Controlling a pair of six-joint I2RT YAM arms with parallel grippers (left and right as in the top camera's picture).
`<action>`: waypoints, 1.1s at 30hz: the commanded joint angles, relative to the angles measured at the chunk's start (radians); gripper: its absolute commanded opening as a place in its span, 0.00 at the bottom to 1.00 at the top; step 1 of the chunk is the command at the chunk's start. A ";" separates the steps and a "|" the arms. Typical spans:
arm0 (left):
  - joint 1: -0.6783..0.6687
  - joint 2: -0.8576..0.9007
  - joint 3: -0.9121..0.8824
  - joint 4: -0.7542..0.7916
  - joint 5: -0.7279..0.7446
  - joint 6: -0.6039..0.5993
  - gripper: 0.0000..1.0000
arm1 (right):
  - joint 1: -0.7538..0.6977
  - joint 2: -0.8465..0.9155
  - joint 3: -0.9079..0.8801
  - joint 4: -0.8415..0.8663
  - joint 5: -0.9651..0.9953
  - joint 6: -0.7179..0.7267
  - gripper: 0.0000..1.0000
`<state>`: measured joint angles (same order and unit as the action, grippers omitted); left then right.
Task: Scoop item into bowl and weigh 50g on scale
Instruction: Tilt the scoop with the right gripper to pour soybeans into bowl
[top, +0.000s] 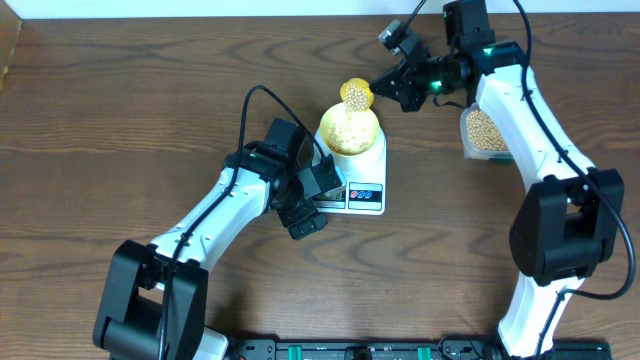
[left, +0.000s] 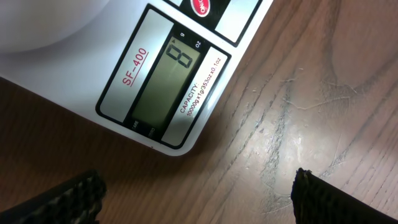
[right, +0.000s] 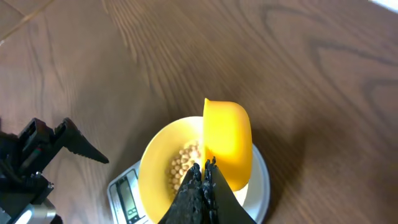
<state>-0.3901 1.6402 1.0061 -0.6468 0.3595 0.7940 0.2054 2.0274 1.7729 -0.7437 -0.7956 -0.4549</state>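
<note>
While the right gripper (right: 204, 177) clamps a yellow scoop (right: 227, 143) above the scale (top: 372, 168), round tan beans (right: 185, 165) lie in its pale bowl (right: 152, 163); the left gripper (top: 320, 203) gapes alongside.

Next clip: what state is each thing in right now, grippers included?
scale: switched on, display showing 8, bowl on it.
bowl: upright, partly filled with beans.
scoop: held over the bowl's edge, beans in it.
tub: open, beans inside.
left gripper: open, empty, by the scale's display.
right gripper: shut on the scoop.
</note>
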 joint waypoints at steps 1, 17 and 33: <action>-0.002 0.007 -0.007 -0.002 -0.010 0.017 0.98 | 0.006 -0.040 -0.002 -0.002 0.020 -0.041 0.01; -0.002 0.007 -0.007 -0.002 -0.010 0.017 0.98 | 0.006 -0.040 -0.002 0.007 0.000 -0.041 0.01; -0.002 0.007 -0.007 -0.003 -0.010 0.017 0.98 | 0.006 -0.040 -0.002 -0.001 -0.001 -0.040 0.01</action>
<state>-0.3901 1.6402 1.0061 -0.6472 0.3599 0.7940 0.2062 2.0178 1.7729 -0.7433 -0.7811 -0.4805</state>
